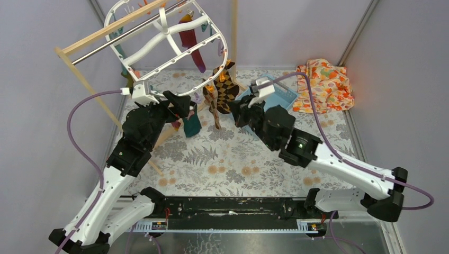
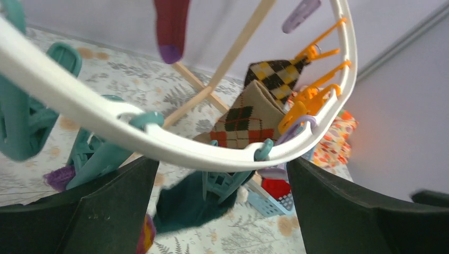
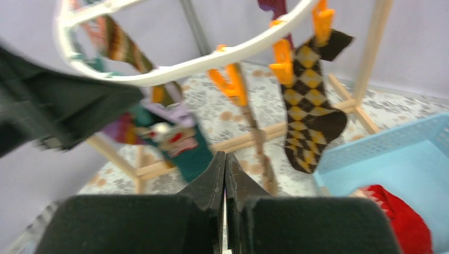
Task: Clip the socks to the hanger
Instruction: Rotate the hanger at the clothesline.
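Observation:
The white oval hanger [image 1: 159, 32] hangs tilted from the rack at the back left. A maroon sock [image 1: 191, 45], brown-cream argyle socks [image 1: 226, 89] and a teal sock [image 1: 191, 125] hang from its pegs. My left gripper [image 1: 181, 105] is open and empty at the hanger's near rim [image 2: 174, 145], just above the teal sock [image 2: 180, 206] and its teal peg [image 2: 225, 182]. My right gripper [image 1: 239, 110] is shut and empty [image 3: 225, 156], beside the argyle sock [image 3: 312, 121]. A red sock [image 3: 394, 217] lies in the blue basket [image 3: 392, 153].
A wooden rack with a metal rod [image 1: 106, 39] carries the hanger, and its legs cross the floral mat. The blue basket [image 1: 283, 95] sits under my right wrist. A large orange floral cloth [image 1: 324, 84] lies at the back right. Grey walls close in the sides.

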`<state>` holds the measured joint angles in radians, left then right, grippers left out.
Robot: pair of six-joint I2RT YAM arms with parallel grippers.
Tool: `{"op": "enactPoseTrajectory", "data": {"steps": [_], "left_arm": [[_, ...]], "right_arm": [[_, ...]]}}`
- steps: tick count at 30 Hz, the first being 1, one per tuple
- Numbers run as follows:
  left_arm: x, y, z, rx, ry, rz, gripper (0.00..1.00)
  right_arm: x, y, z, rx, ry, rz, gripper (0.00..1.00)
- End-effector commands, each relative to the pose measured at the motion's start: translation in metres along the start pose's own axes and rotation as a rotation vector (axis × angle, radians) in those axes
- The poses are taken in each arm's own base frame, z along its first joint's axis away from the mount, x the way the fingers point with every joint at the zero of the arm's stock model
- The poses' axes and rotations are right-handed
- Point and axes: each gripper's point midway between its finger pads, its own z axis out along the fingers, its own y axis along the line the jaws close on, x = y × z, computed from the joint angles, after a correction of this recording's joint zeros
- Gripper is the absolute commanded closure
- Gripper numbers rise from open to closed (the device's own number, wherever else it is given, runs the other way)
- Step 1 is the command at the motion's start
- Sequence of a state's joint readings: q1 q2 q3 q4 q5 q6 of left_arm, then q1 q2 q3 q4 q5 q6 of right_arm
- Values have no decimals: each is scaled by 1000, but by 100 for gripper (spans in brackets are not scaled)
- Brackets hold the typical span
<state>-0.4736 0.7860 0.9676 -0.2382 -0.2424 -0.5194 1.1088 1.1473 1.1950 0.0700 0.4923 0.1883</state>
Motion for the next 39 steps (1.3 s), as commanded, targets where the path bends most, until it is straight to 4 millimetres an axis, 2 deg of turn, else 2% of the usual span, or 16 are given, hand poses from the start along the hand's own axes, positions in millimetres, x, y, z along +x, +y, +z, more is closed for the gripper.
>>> {"op": "enactPoseTrajectory", "data": {"steps": [1, 7, 10, 16, 19, 23, 28, 32, 39], "left_arm": [[-28, 25, -10, -144, -86, 92, 1], [-36, 38, -17, -213, -110, 129, 1], [-39, 45, -19, -260, -113, 137, 1], [-50, 57, -28, -346, -136, 137, 1], [-57, 58, -34, -357, -148, 141, 1], [-62, 51, -38, -318, -159, 125, 1], [-56, 39, -33, -255, -134, 108, 1], [-52, 39, -29, -249, -122, 110, 1], [-52, 37, -30, -237, -125, 105, 1]], "right_arm": [[-7, -9, 29, 6, 9, 5, 96], [-8, 2, 56, -25, 24, -42, 85], [-10, -1, 67, -19, 26, -46, 77], [-19, -33, 85, 40, 23, -28, 71], [-21, -39, 91, 39, 30, -38, 68], [-19, -24, 92, -39, 44, -23, 64], [-10, -3, 88, -108, 57, -6, 62], [-7, 11, 84, -148, 58, -1, 59], [1, 17, 92, -173, 74, -20, 59]]}}
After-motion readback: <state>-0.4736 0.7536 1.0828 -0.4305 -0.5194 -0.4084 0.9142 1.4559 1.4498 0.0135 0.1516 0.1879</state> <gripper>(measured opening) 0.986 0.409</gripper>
